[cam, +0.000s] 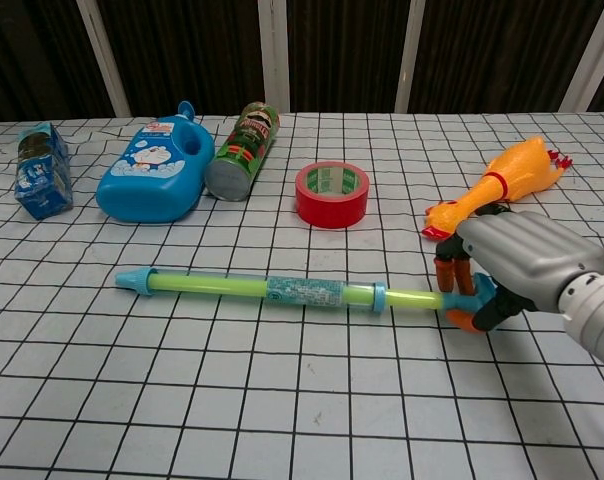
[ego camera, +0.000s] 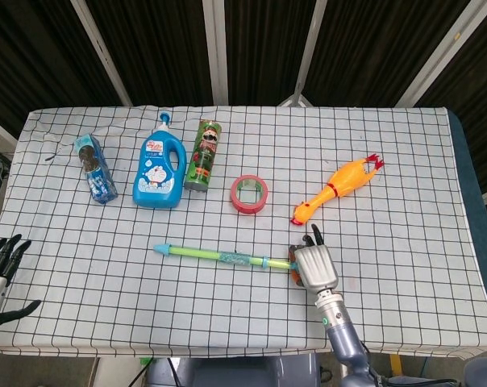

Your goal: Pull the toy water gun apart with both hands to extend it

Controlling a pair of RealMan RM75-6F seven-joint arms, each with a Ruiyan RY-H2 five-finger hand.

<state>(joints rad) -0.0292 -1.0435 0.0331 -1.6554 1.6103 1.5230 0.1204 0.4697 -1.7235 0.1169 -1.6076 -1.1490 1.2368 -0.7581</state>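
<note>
White checked cloth covers the bench (ego camera: pixel 405 161). Near its front edge lies the long green-and-blue plastic toy water gun (ego camera: pixel 219 256), parallel to that edge. The right hand (ego camera: pixel 314 266) curls palm-down around the gun's blue end, gripping it. The left hand (ego camera: pixel 3 262) hovers off the front-left corner, fingers spread, holding nothing.

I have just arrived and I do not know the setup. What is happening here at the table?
The robot's right hand grips the blue end of the toy water gun, which lies flat across the checked table. The left hand hangs open past the table's left edge, holding nothing, so the two-handed pull has not begun. A blue bottle, a green can, red tape and a rubber chicken lie behind, untouched.
</note>
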